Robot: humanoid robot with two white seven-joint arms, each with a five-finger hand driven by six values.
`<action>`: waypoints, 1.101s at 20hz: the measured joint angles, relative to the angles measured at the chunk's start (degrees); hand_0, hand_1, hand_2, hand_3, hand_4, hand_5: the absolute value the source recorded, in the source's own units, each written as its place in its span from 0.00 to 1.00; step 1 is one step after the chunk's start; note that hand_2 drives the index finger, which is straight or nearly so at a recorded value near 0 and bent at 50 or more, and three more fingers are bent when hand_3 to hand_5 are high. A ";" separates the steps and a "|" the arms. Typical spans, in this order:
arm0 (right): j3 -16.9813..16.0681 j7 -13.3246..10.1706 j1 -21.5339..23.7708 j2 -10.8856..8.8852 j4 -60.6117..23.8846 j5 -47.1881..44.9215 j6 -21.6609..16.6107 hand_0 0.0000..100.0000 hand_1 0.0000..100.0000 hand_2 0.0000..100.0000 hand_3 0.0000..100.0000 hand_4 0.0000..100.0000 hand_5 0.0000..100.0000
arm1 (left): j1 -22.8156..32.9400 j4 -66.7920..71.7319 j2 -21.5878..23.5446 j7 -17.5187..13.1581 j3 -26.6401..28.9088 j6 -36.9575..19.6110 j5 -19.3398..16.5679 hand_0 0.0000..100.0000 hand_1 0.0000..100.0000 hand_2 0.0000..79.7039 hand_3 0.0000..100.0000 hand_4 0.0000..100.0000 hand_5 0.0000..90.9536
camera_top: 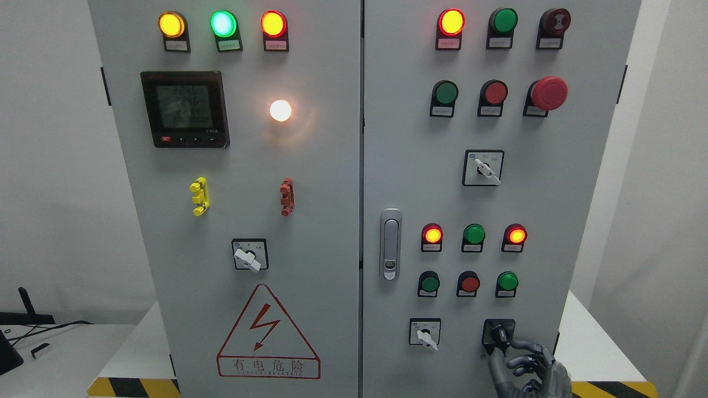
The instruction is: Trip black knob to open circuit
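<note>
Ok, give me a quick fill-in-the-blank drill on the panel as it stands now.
1. The right hand has its fingers on the ____ knob.
2. The white selector switch sits to the knob's ____.
3. The red mushroom button is on the ____ door.

Missing words: black; left; right

Lit amber, green, red lamps (223,24) top left; digital meter (184,109) below; red mushroom button (548,93); door latch (390,244); hazard triangle (268,333).

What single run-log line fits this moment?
right robot hand | fingers on black knob | cabinet's lower right | left arm unseen
</note>
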 measured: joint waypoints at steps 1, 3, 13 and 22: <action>0.10 0.00 0.01 0.00 0.01 0.03 0.00 0.36 0.80 0.45 0.73 0.76 0.91 | 0.00 0.00 0.00 0.00 0.00 0.00 0.00 0.12 0.39 0.00 0.00 0.00 0.00; 0.24 0.00 0.01 0.00 0.09 0.08 0.00 0.36 0.79 0.45 0.73 0.76 0.91 | 0.00 0.00 0.00 0.00 0.00 0.00 0.00 0.12 0.39 0.00 0.00 0.00 0.00; 0.66 0.13 -0.06 0.00 0.30 0.30 -0.03 0.31 0.78 0.47 0.74 0.77 0.90 | 0.00 0.01 0.00 0.00 0.00 0.00 0.00 0.12 0.39 0.00 0.00 0.00 0.00; 0.79 0.13 -0.11 -0.01 0.37 0.46 -0.01 0.32 0.77 0.47 0.75 0.77 0.91 | 0.00 0.00 0.00 0.00 0.00 0.00 0.00 0.12 0.39 0.00 0.00 0.00 0.00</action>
